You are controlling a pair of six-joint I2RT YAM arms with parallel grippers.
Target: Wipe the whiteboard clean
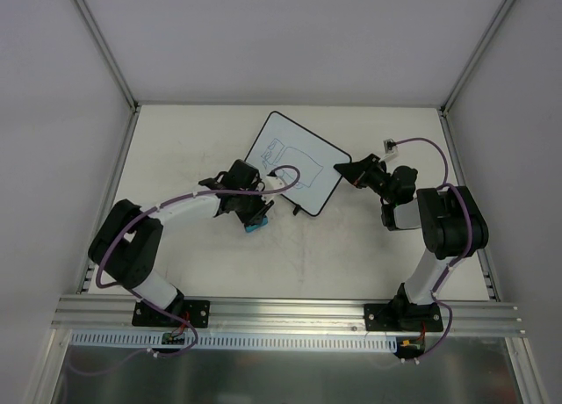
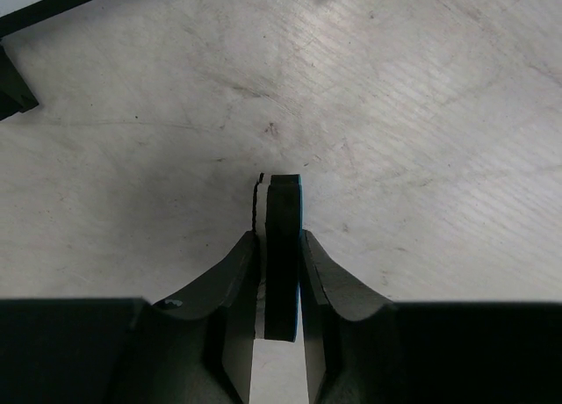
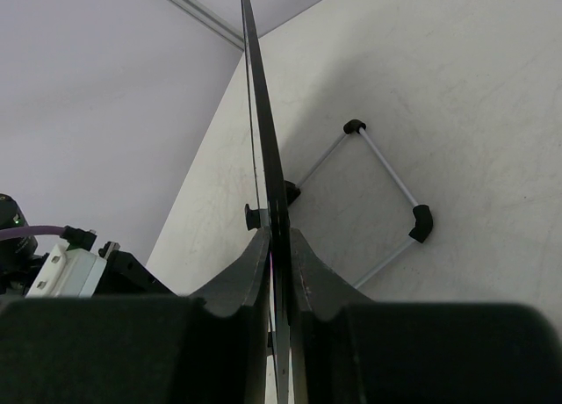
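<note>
Because the whiteboard looks thin, light, stiff and slick-faced, its rim seems the right hold, and the right end effector is clamped there, board jutting ahead of it, while the left end effector grips the eraser nearby.

Whiteboard sits mid-table, toward the back, between the arms. Right gripper is at its right edge, board between the fingers. Left gripper is before the board's near-left edge, eraser between its fingers, off the board.
</note>
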